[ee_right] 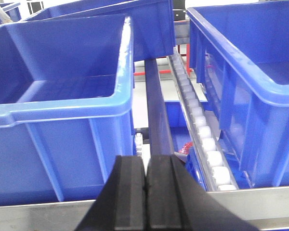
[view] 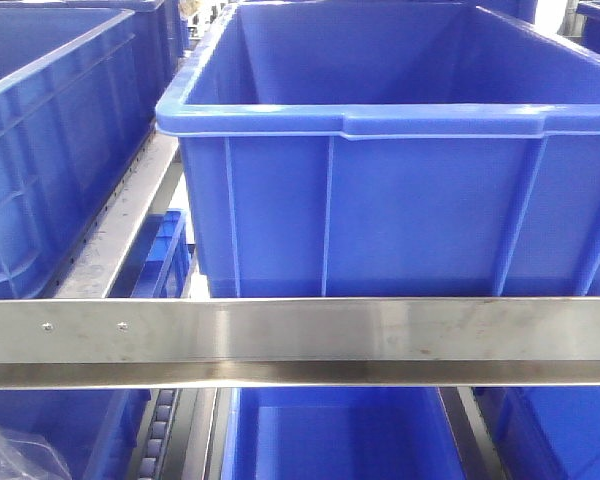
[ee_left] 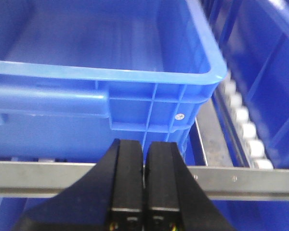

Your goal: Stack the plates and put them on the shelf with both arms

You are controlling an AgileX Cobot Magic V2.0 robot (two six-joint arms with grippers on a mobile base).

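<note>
The left gripper (ee_left: 144, 185) and right gripper (ee_right: 145, 192) are sitting fully closed, holding nothing, facing blue bins (view: 400, 150). No plates are showing, so handling cannot be judged.

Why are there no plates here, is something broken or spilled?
Nothing looks broken or spilled. The blue bins sit straight on the metal rack. No plates show in any view. Both grippers, left and right, are shut and empty.

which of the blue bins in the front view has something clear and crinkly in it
The lower-left bin, below the steel rail: crumpled clear plastic sits in its corner. The large central bin and the upper-left bin show none.
</note>
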